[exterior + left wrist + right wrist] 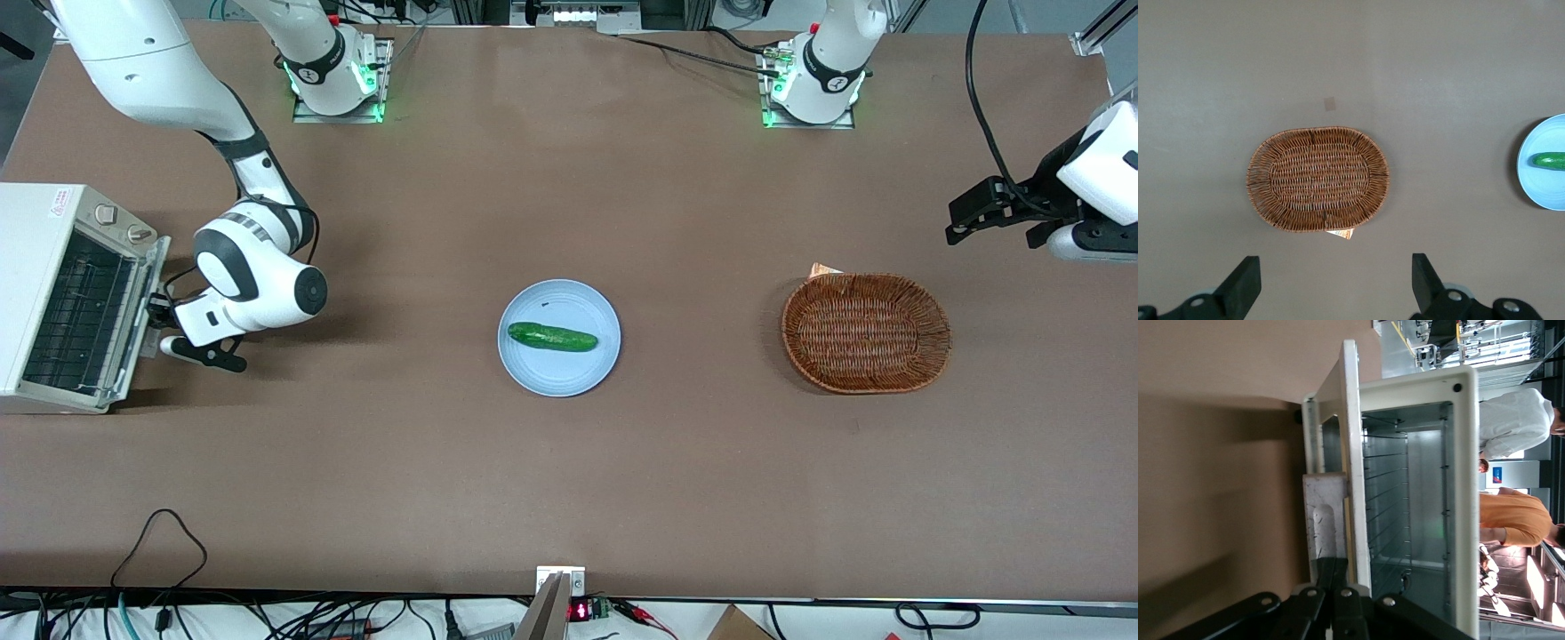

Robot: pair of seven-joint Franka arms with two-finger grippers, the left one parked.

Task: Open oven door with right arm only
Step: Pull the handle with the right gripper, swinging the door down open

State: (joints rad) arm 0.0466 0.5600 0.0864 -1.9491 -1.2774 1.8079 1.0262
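Observation:
The small white toaster oven (pixel 40 222) stands at the working arm's end of the table. Its oven door (pixel 144 307) is tilted partway open, and the wire rack inside (pixel 76 311) shows. The right arm (pixel 258 276) reaches down to the door, with its black gripper (pixel 162 322) at the door's upper edge. In the right wrist view the door (pixel 1350 420) stands away from the oven frame (pixel 1465 487). There the gripper (pixel 1338 565) is shut, fingers together, their tips against the pale grey block handle (pixel 1325 513). Nothing shows between the fingers.
A light blue plate (pixel 558 378) holding a green cucumber (pixel 551 337) lies mid-table. A brown wicker basket (pixel 867 332) sits toward the parked arm's end, also in the left wrist view as the basket (pixel 1318 179). Cables run along the table edge nearest the front camera.

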